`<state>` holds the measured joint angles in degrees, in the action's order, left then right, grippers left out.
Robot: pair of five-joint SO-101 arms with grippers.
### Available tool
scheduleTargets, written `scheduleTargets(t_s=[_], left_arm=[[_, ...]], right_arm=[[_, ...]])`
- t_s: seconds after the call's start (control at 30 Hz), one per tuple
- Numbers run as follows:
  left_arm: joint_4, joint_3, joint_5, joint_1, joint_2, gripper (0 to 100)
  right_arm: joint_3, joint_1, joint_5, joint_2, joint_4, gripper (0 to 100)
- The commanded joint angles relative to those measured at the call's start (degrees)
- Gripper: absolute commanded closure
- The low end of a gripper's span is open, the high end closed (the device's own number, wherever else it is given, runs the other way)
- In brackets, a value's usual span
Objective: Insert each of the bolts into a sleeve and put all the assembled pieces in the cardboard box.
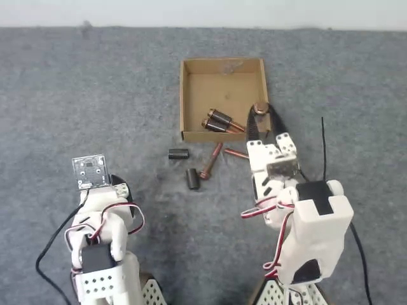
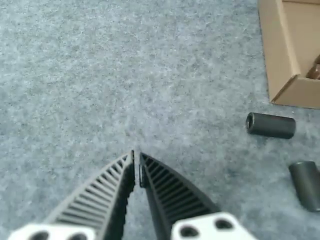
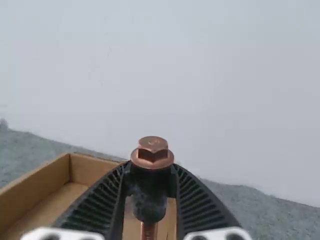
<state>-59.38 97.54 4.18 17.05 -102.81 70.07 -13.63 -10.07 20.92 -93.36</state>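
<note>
My right gripper hangs over the right rim of the cardboard box, shut on an assembled piece: a copper bolt with its hex head up through a black sleeve. Two assembled pieces lie inside the box. On the carpet in front of the box lie two black sleeves and two loose bolts. My left gripper sits low at the near left, shut on nothing, with the sleeves and the box corner off to its side.
Grey carpet covers the table, with a white wall behind. A black cable rises beside the right arm. Open carpet lies left of the box and between the two arms.
</note>
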Motion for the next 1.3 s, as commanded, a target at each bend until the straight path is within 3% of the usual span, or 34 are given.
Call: scheduleTargets(t_s=[0.0,0.3,0.5,1.13,1.27], left_arm=[[0.0,-1.0,-0.7,-0.1,-1.2,98],[0.0,-1.0,-0.8,-0.1,-1.2,98],[0.0,-1.0,-0.8,-0.1,-1.2,98],[0.0,-1.0,-1.7,-0.2,-1.2,98],[0.0,-1.0,-2.7,-0.2,-1.2,98]], right_arm=[[-6.0,-0.7,-1.6,-7.8,10.6,99.2],[-19.2,-0.6,-1.5,-25.5,58.4,99.2],[-33.0,-0.5,-1.4,-28.7,87.0,99.2],[-81.0,-3.7,-1.8,-0.7,128.1,99.2],[-89.8,-5.5,-8.4,6.0,135.8,99.2]])
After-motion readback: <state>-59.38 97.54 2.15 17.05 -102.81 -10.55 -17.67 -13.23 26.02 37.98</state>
